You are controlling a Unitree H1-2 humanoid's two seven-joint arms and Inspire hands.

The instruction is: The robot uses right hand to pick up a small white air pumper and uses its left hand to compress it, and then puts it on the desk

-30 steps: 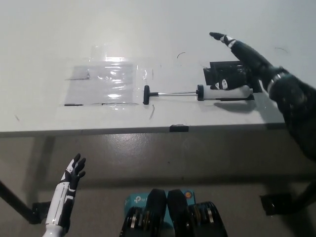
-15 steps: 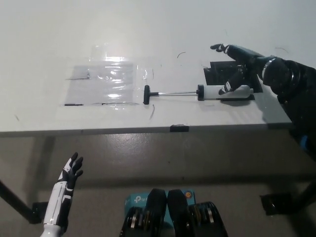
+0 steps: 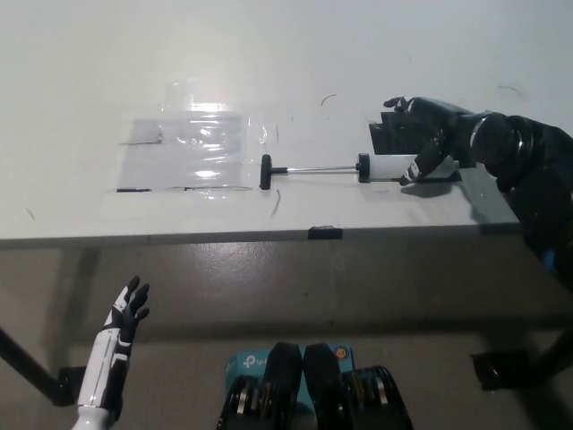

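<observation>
Right hand point(image 3: 428, 136) open over pump point(image 3: 387, 167) – not touching

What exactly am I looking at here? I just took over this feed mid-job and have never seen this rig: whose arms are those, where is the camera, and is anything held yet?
The single picture comes from a camera on a humanoid robot's head, looking steeply down at a white desk.

The black arm entering from the right ends in the robot's right hand. It hovers open over the body of a small white air pumper, which lies flat on the desk with its thin rod and black handle pulled out to the left. The pumper is not lifted, and the grip is not closed.

The white left hand waits, open, at lower left below the desk edge.

A clear plastic sheet also lies on the desk.
</observation>
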